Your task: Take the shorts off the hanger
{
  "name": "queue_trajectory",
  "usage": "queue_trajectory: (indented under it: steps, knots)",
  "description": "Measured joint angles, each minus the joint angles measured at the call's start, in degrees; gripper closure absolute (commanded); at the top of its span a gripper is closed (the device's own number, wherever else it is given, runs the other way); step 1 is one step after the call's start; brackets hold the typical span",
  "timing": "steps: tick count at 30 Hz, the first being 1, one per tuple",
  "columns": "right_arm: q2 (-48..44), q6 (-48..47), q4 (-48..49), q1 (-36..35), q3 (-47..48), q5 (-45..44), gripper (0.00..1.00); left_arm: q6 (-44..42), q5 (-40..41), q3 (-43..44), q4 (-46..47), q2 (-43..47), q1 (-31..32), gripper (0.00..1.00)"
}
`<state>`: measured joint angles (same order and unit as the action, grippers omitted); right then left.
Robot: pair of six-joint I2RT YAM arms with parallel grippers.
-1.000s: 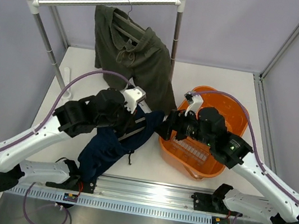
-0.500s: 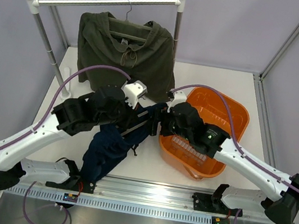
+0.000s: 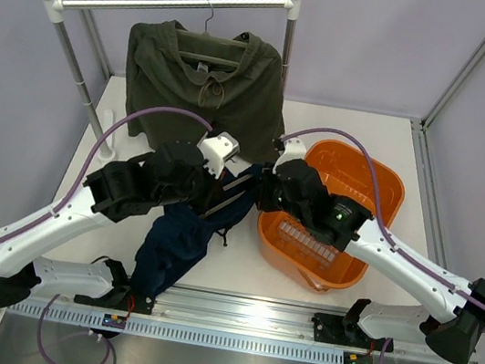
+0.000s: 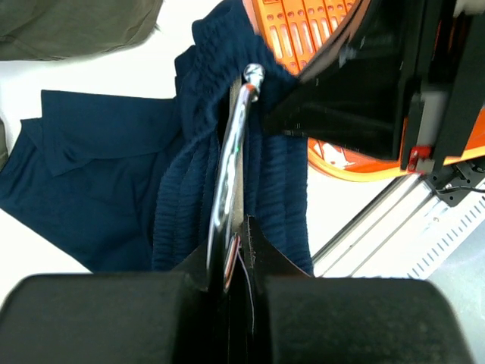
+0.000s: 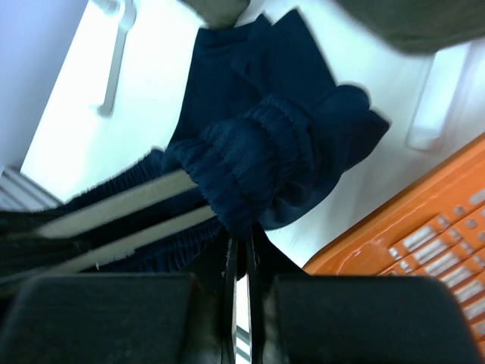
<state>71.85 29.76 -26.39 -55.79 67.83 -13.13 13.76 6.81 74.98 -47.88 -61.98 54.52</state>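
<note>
The white-and-black left arm (image 3: 52,221) and its twin, the right arm (image 3: 396,260), reach in from the near corners with elbows bent, wrists meeting mid-table. The black two-finger left gripper (image 4: 232,254) is clamped on a shiny metal hanger (image 4: 229,163). The black right gripper (image 5: 241,244) (nearly nose to nose with the other) pinches the elastic waistband of the navy-blue fabric shorts (image 5: 254,155), jaws almost touching.

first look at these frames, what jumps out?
Both arms meet mid-table over a crumpled navy-blue fabric garment. The left gripper is clamped on a chrome metal hanger among its folds, and the right gripper pinches its gathered elastic waistband. Behind them, olive-green fabric shorts hang from a silver metal rail; an orange slotted plastic basket sits at right.
</note>
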Motion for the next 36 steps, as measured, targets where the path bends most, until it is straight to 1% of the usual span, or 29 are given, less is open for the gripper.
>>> queue_trajectory:
  steps: [7,10,15,20,27,36]
  knots:
    - [0.4,-0.7,-5.2,0.0,6.4,-8.5,0.99,0.0,1.1,0.0,-0.1,0.4,2.5,1.0]
    - [0.8,-1.2,-6.5,1.1,8.4,-9.4,0.99,0.0,2.1,0.0,-0.1,1.0,3.2,1.0]
    - [2.6,-1.5,-6.7,5.5,9.6,-8.4,1.0,0.0,3.5,0.0,-0.1,2.6,3.8,1.0]
    - [4.5,-1.5,-6.4,7.5,9.6,-5.9,1.0,0.0,4.5,-0.2,-0.6,4.6,4.0,1.0]
    - [5.9,-1.5,-4.7,7.9,9.6,-2.3,1.0,-0.4,5.3,-0.2,-2.3,7.2,4.0,1.0]
    - [6.1,-1.7,-4.1,7.9,9.4,-1.5,1.0,-0.9,5.1,-0.4,-2.3,11.5,4.0,1.0]
